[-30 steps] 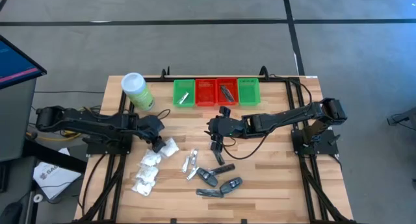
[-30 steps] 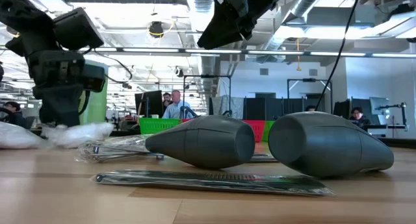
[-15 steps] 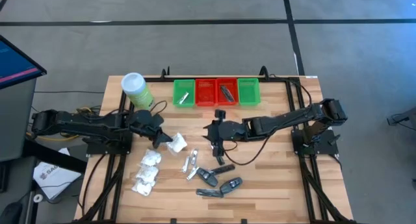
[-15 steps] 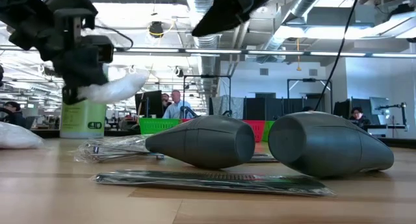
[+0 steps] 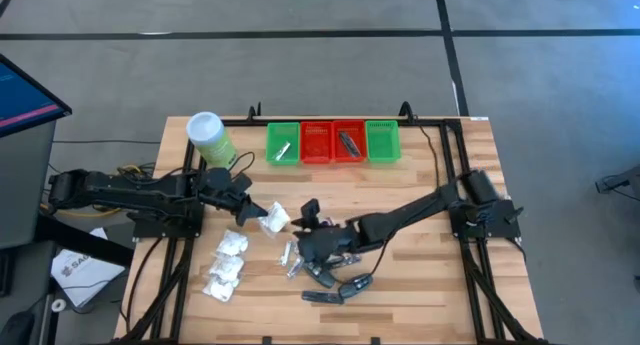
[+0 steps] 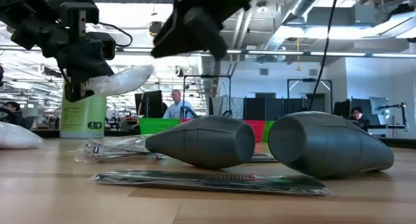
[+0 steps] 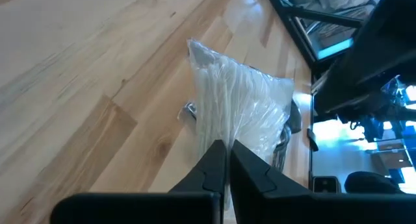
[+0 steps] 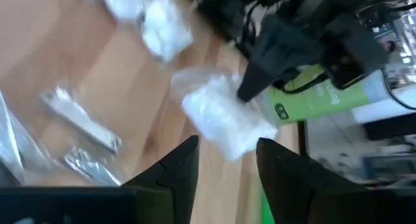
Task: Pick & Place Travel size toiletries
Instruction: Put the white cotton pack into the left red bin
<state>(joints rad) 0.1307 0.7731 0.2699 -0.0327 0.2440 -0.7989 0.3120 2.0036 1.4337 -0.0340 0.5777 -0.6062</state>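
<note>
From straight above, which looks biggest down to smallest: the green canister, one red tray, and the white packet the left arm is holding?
1. Green canister: biggest.
2. Red tray.
3. White packet in the left tool: smallest, though lifted nearer the camera.

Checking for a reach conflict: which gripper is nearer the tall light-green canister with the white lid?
Left. The left gripper, holding a white packet, sits just in front of the canister; the right gripper is farther toward the table's middle.

A wooden table is carrying everything, with a light-green canister standing at its far left corner beside a row of green and red trays sitting along the far edge. White puffy packets are lying toward the left. Silver foil sachets and dark oblong pieces are lying near the front middle.
</note>
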